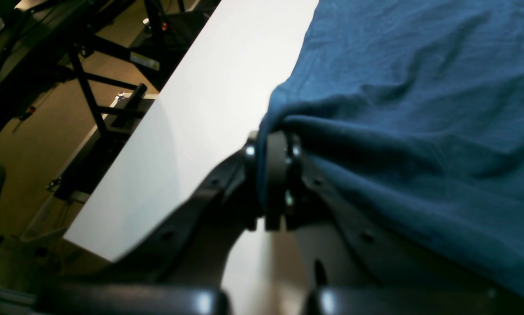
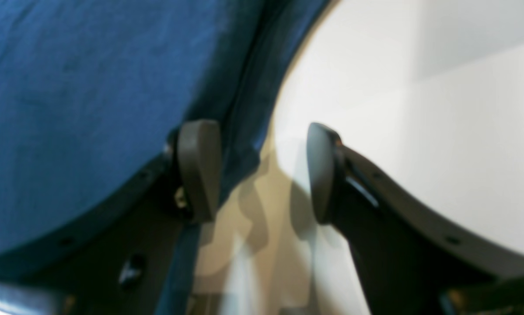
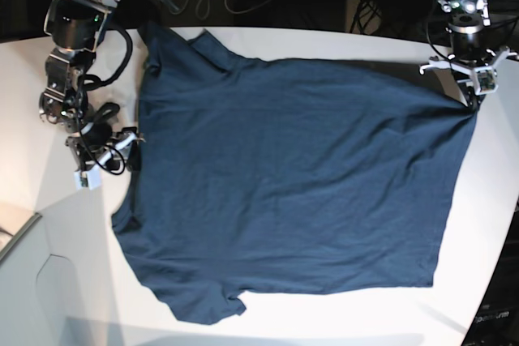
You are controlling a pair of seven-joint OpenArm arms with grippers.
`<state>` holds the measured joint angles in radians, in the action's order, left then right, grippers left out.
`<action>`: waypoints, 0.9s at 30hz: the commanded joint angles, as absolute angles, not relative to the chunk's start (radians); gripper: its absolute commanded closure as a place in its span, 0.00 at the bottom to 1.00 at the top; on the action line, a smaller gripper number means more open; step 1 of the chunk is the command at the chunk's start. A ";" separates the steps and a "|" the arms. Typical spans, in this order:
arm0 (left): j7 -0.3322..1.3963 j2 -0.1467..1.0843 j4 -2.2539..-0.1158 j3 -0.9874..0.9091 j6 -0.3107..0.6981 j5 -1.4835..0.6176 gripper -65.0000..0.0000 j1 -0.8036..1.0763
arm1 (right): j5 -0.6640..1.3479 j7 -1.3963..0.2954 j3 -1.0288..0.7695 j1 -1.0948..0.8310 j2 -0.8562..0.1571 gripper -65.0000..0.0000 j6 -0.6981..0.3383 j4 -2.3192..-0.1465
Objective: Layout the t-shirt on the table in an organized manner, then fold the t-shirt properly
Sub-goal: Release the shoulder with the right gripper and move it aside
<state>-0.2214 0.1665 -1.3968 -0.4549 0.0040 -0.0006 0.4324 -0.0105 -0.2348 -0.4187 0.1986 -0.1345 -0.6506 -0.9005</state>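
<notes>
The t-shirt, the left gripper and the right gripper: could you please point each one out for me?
t-shirt (image 3: 292, 176), base view, middle of the spread cloth.
left gripper (image 1: 276, 183), left wrist view, shut tips pinching the shirt's edge.
right gripper (image 2: 262, 170), right wrist view, gap between open tips.

2 black arms w/ looped black cables, white brackets near wrists; tool (image 2: 262, 170) fingers (image 2: 198, 168) dark, rounded, w/ screw holes.

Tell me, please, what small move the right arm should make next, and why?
Probably close the right gripper on the shirt edge. Its jaws stand open with one finger over the cloth and the hem between them, while the left gripper is already shut on its corner, so both sides could then pull the shirt flat on the table.
</notes>
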 commanded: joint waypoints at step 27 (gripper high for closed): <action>-0.252 0.179 -1.406 -0.461 -0.004 -0.004 1.00 0.430 | -0.001 -0.226 -0.306 0.165 -0.108 0.61 -0.650 -1.032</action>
<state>-0.2218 0.1665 -1.3941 -0.4549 0.0036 -0.0010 0.4320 -0.0181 -0.2501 -0.3027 0.1444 -0.0978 -0.6506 -1.0157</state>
